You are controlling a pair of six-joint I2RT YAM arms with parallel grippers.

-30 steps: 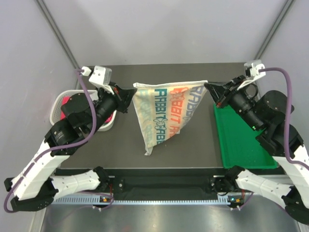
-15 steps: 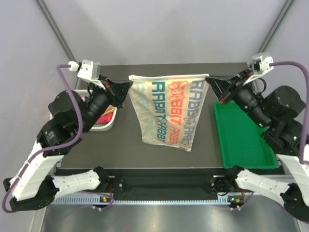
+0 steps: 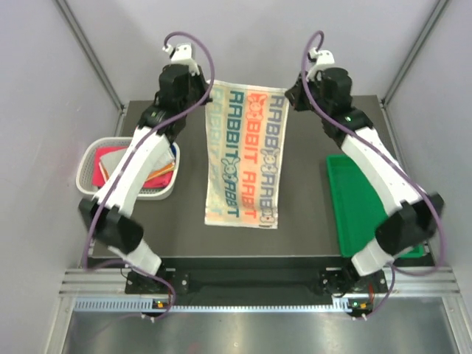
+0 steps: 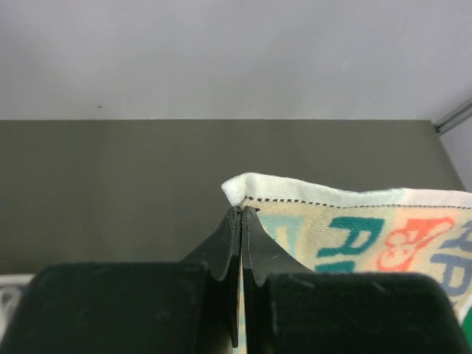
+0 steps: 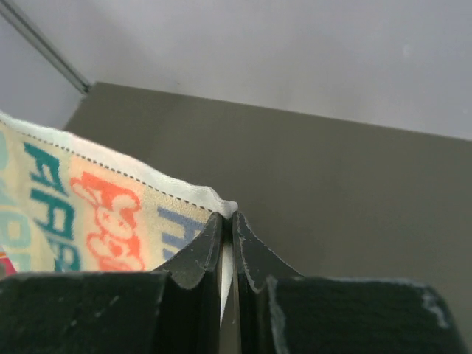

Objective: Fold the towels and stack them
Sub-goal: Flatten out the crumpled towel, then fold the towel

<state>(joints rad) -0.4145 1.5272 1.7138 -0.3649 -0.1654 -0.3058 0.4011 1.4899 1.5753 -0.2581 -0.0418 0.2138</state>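
stacked towels (image 3: 112, 158) in basket (image 3: 82, 171) partly behind left arm (image 3: 144, 151)

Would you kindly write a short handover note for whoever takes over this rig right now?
Left pincer: shut on the far left corner of the printed towel.
Right pincer: shut on its far right corner.
Towel: spread unfolded, running toward the near edge of the table.
Other towels: in the white basket, left.
Done: towel opened out.
Left: fold it, then the rest, and stack.

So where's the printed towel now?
Top view: printed towel centred between basket and green tray, far corners gripped by left pincer and right pincer.
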